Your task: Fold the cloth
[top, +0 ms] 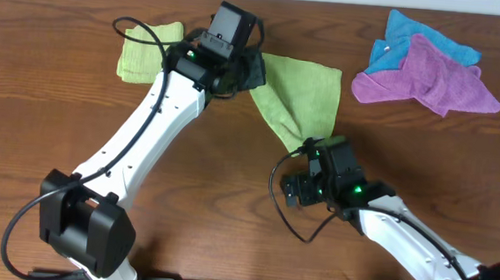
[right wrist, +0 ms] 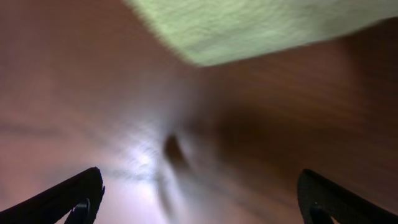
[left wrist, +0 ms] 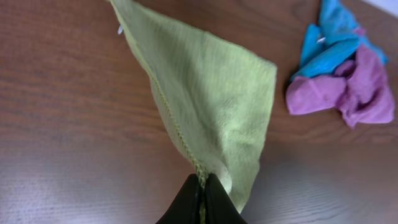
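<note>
Two claws over glossy brown wood-grain desk. Pinched the cloth by its edge in clenched left claw, upper centre of overhead frame. Held right claw spread wide, empty, just below cloth's lower corner.

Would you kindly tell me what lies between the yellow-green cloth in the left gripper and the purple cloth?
Only bare table separates the cloth from the purple cloth, as the overhead and left wrist views show.
</note>
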You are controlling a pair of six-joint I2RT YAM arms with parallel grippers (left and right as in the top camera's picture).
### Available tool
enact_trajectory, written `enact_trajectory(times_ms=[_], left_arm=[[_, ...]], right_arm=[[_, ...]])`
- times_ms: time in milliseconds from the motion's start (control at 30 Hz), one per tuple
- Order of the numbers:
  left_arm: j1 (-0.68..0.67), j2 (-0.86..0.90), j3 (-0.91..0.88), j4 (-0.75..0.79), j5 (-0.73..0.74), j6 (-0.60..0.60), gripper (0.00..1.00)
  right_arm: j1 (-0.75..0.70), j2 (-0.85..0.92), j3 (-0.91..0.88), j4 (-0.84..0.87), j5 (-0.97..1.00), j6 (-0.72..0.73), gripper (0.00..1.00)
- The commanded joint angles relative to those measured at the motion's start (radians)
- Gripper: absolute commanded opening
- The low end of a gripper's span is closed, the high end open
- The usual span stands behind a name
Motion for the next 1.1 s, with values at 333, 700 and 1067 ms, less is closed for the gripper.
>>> enact_trajectory(times_ms=[333, 700, 1067], left_arm=[[-0.002, -0.011, 0.036, 0.008, 0.014, -0.030, 0.06], [-0.002, -0.011, 0.036, 0.048, 0.014, -0.037, 0.06], [-0.002, -0.011, 0.036, 0.059, 0.039, -0.052, 0.06]], right_arm=[[0.042, 0.034, -0.005, 0.243, 0.188, 0.303, 0.99], [0.092, 0.152, -0.004, 0.313, 0.354, 0.384, 0.99], [0.090, 0.276, -0.004, 0.581, 0.463, 0.385, 0.99]])
